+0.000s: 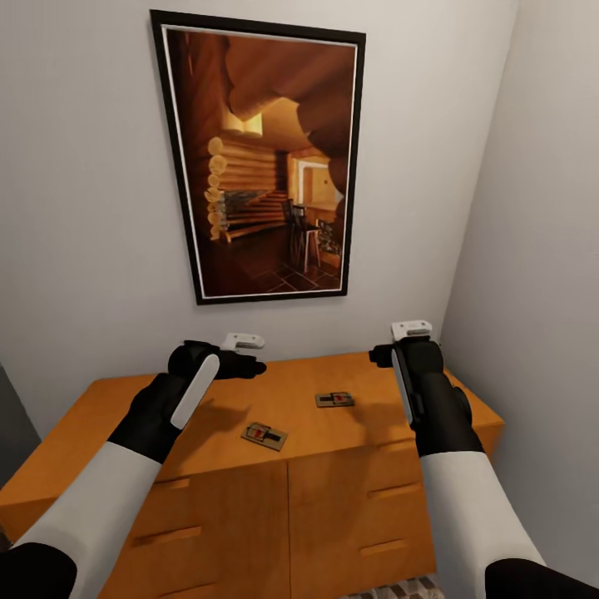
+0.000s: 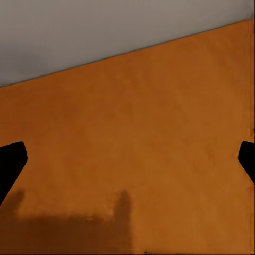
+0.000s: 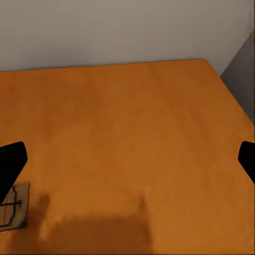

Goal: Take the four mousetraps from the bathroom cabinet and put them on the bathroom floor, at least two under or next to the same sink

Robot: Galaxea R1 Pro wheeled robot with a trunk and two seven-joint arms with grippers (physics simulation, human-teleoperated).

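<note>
Two mousetraps lie flat on top of the orange-brown cabinet. One mousetrap is near the front edge at the middle, and the other mousetrap lies further back and to the right. My left gripper hovers open over the cabinet top's back left part, above bare wood in the left wrist view. My right gripper hovers open over the back right part, and a mousetrap shows beside one fingertip. Neither gripper holds anything.
A large black-framed picture hangs on the pale wall behind the cabinet. A grey side wall closes in just right of it. Drawer fronts with slim handles face me. A strip of patterned floor tile shows at the cabinet's foot.
</note>
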